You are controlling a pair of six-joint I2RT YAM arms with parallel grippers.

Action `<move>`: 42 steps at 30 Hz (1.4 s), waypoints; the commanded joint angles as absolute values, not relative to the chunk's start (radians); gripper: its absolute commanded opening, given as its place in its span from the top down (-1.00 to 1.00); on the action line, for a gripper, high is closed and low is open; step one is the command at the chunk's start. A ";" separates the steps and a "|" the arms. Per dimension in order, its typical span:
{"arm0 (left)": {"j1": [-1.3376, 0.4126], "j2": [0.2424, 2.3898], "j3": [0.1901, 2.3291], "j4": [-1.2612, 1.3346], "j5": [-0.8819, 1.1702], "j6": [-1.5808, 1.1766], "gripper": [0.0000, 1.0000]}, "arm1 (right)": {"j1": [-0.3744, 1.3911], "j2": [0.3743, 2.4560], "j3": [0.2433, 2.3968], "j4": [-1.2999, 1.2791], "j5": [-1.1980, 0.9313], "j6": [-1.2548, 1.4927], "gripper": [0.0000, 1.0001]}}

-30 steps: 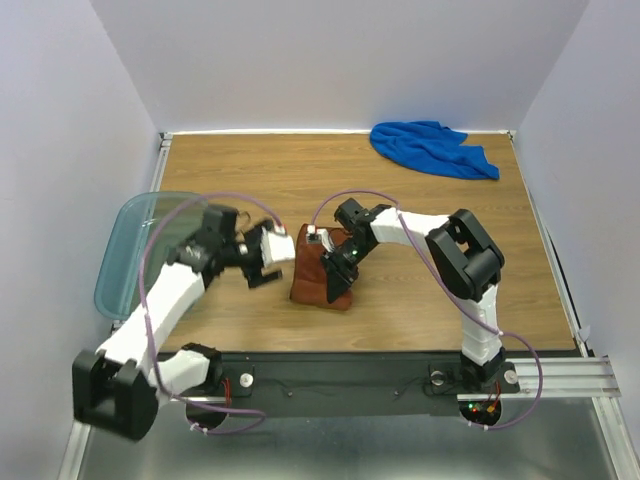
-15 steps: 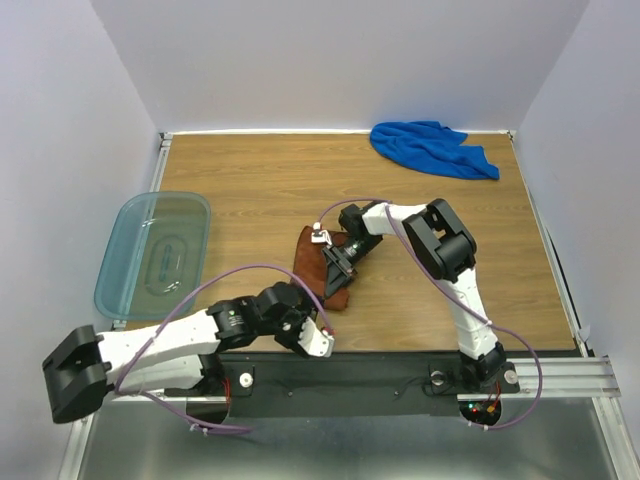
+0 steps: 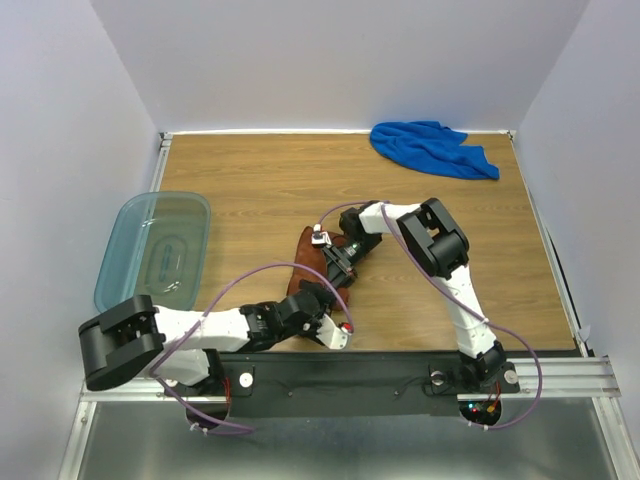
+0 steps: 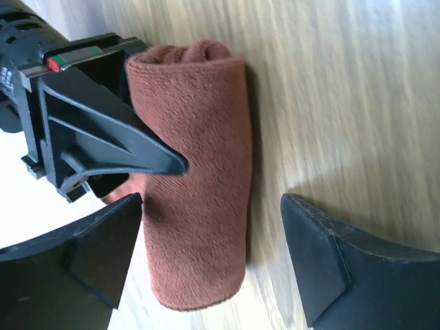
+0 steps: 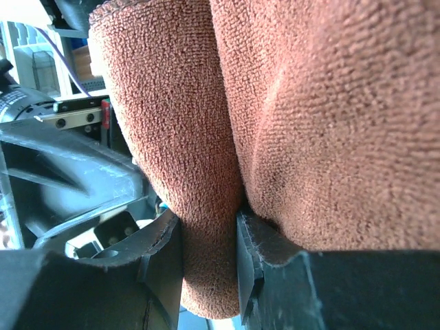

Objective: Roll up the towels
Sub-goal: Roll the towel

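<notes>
Soft, light rust-brown towel (image 3: 312, 262) lies loosely folded at the centre of the desk (image 3: 250, 180), a fold pinched in the right gripper (image 5: 206, 240), the left gripper (image 4: 212, 213) spread wide over its near end. It is likely best held across the folded cloth. The blue towel (image 3: 430, 148) sits crumpled at one o'clock.

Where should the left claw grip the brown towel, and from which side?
Grip across its free near end, coming from the near table edge with a finger on each long side. The brown towel lies loosely folded, and the right claw pinches a fold farther along it. The open left claw straddles the near part, probably the easiest grip.
</notes>
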State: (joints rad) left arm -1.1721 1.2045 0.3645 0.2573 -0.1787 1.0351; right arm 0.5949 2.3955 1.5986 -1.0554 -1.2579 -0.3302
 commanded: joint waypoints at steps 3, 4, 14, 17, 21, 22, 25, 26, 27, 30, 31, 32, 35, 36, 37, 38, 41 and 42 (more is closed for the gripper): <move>-1.178 1.316 0.370 0.298 -0.233 0.965 -0.33 | 0.597 2.425 1.621 -1.101 -1.170 -0.416 0.59; -1.177 1.327 0.376 0.275 -0.232 0.948 -0.24 | 0.598 2.424 1.620 -1.101 -1.166 -0.417 0.58; -1.175 1.347 0.498 -0.021 -0.088 0.770 0.27 | 0.525 2.372 1.689 -1.069 -1.100 -0.335 0.05; -1.172 1.347 0.517 -0.072 -0.043 0.753 0.32 | 0.485 2.338 1.718 -1.016 -1.046 -0.256 0.01; -1.161 1.388 0.555 -0.138 -0.005 0.735 0.36 | 0.439 2.300 1.752 -0.966 -0.996 -0.189 -0.18; -1.160 1.393 0.561 -0.158 0.050 0.730 0.37 | 0.428 2.293 1.759 -0.963 -0.989 -0.175 -0.20; -1.100 1.402 0.603 -0.182 0.116 0.716 0.38 | 0.385 2.267 1.790 -0.953 -0.977 -0.160 -0.23; -1.071 1.416 0.633 -0.208 0.171 0.716 0.38 | 0.365 2.258 1.802 -0.950 -0.965 -0.156 -0.25; -1.046 1.426 0.652 -0.222 0.195 0.719 0.40 | 0.353 2.247 1.807 -0.950 -0.963 -0.153 -0.35; -0.947 1.477 0.716 -0.276 0.281 0.724 0.41 | 0.302 2.200 1.807 -0.948 -0.966 -0.156 -0.86; -0.925 1.486 0.730 -0.291 0.300 0.736 0.41 | 0.290 2.183 1.802 -0.950 -0.965 -0.161 -0.93; -0.892 1.499 0.750 -0.311 0.334 0.741 0.41 | 0.270 2.146 1.796 -0.950 -0.951 -0.170 -0.99; -0.841 1.534 0.788 -0.366 0.403 0.771 0.40 | 0.230 2.067 1.755 -0.953 -0.919 -0.195 -1.00; -0.830 1.545 0.798 -0.382 0.425 0.782 0.40 | 0.224 2.039 1.743 -0.953 -0.910 -0.202 -1.00; -0.818 1.555 0.810 -0.417 0.467 0.787 0.39 | 0.216 2.016 1.718 -0.953 -0.896 -0.221 -1.00; -0.786 1.587 0.839 -0.437 0.494 0.805 0.39 | 0.210 1.969 1.707 -0.954 -0.864 -0.230 -1.00; -0.729 1.678 0.894 -0.524 0.590 0.828 0.40 | 0.207 1.902 1.663 -0.956 -0.818 -0.264 -1.00; -0.688 1.699 0.934 -0.567 0.629 0.844 0.41 | 0.209 1.864 1.651 -0.956 -0.801 -0.281 -1.00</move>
